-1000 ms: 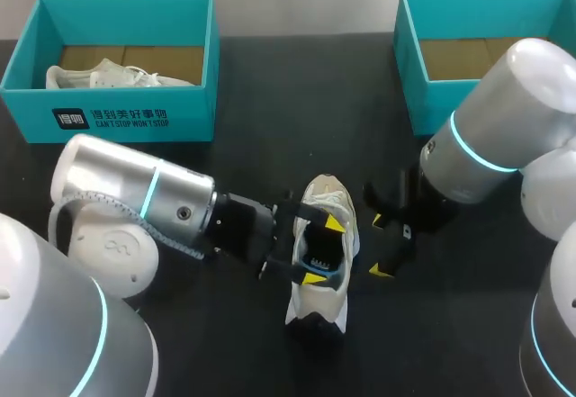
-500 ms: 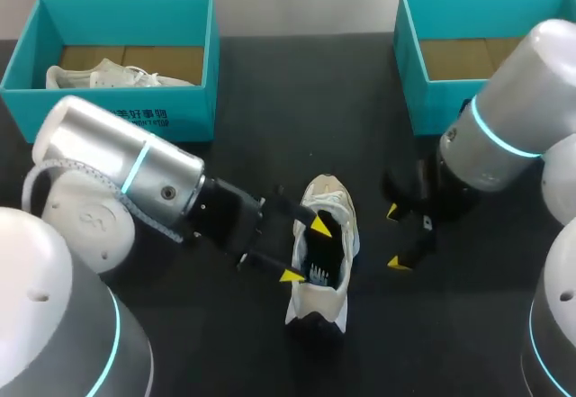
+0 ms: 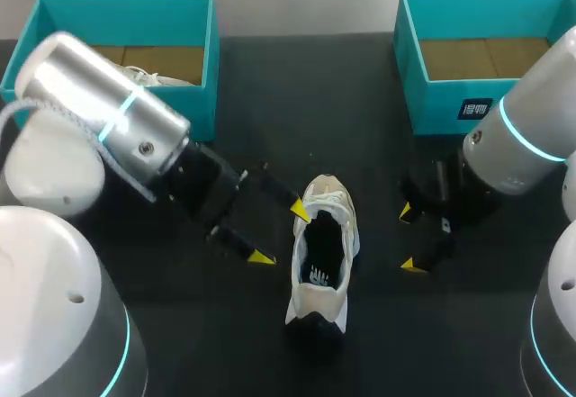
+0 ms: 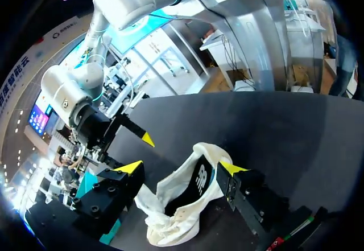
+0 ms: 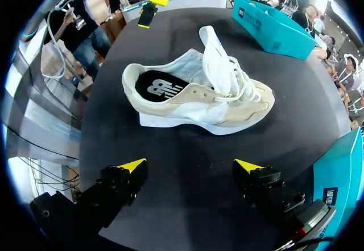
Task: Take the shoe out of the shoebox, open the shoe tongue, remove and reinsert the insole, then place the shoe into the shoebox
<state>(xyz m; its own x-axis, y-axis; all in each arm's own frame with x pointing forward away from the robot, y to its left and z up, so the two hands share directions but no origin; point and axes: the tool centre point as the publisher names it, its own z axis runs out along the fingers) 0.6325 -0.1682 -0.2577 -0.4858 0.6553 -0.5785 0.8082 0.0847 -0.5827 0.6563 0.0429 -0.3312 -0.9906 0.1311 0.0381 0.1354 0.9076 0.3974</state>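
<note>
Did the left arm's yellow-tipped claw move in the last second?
Yes. The left gripper, open, has drawn back off the shoe, which stayed put, toward the teal shoebox at the table's left.

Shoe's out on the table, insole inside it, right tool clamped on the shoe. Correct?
Not quite. The right tool is open and apart from the shoe, which lies ahead of it with bare table between, as the right wrist view shows. The rest holds: the shoe is out on the table, with the black insole inside it.
</note>
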